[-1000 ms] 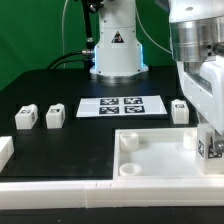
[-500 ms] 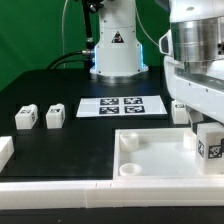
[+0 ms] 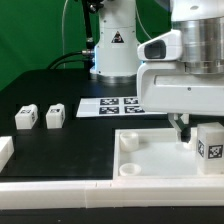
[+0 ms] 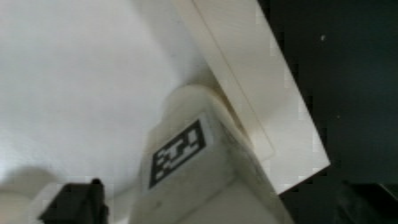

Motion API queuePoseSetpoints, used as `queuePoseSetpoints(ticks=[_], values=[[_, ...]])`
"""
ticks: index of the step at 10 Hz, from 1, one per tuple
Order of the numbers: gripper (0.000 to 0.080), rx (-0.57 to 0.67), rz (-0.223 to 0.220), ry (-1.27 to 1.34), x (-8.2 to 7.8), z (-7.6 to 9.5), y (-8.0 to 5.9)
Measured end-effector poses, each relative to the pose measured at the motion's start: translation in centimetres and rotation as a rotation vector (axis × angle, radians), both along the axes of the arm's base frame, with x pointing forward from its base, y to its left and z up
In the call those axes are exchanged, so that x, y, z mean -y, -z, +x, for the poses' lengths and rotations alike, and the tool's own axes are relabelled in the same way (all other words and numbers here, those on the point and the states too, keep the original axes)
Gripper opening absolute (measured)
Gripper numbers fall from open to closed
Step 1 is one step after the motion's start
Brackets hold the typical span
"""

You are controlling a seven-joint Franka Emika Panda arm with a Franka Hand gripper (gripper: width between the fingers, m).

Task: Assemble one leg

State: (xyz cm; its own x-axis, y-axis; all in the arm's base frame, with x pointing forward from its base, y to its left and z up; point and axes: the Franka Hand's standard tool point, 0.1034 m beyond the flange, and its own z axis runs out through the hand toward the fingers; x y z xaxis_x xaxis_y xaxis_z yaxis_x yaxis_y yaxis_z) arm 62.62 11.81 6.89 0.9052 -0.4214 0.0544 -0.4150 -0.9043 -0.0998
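Observation:
One leg [image 3: 208,143], a white block with its tag facing the camera, stands in the right part of the large white tray [image 3: 150,150]. My gripper [image 3: 188,130] hangs open around it, with one dark fingertip [image 3: 182,128] showing. In the wrist view the same leg [image 4: 178,150] lies between my fingers against the tray wall [image 4: 249,90]. The left finger [image 4: 75,203] stands clear of it. Two more legs [image 3: 25,118] [image 3: 54,115] sit on the black table at the exterior view's left.
The marker board [image 3: 108,105] lies mid-table, partly covered by my hand. A long white rail [image 3: 60,186] runs along the front edge. A white piece [image 3: 5,150] sits at the far left. The robot base [image 3: 113,50] stands behind.
My hand has swung toward the exterior view's left, uncovering the leg that stands in the tray. It now hides the leg that stood beside the marker board.

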Motion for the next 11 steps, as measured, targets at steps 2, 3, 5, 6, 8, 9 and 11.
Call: queuePoseSetpoints(ticks=[2, 3, 5, 6, 8, 9, 11], values=[[0.0648, 0.017, -0.065, -0.290, 0.21, 0.03, 0.23], [0.0648, 0.022, -0.086, -0.422, 0.38, 0.05, 0.28], [0.0648, 0.025, -0.094, -0.495, 0.46, 0.05, 0.29], [0.0648, 0.025, -0.094, -0.494, 0.46, 0.05, 0.29], [0.0483, 0.024, -0.094, -0.494, 0.46, 0.05, 0.29], [0.0483, 0.024, -0.094, -0.494, 0.46, 0.04, 0.30], [0.0291, 0.024, -0.094, -0.494, 0.47, 0.04, 0.30]])
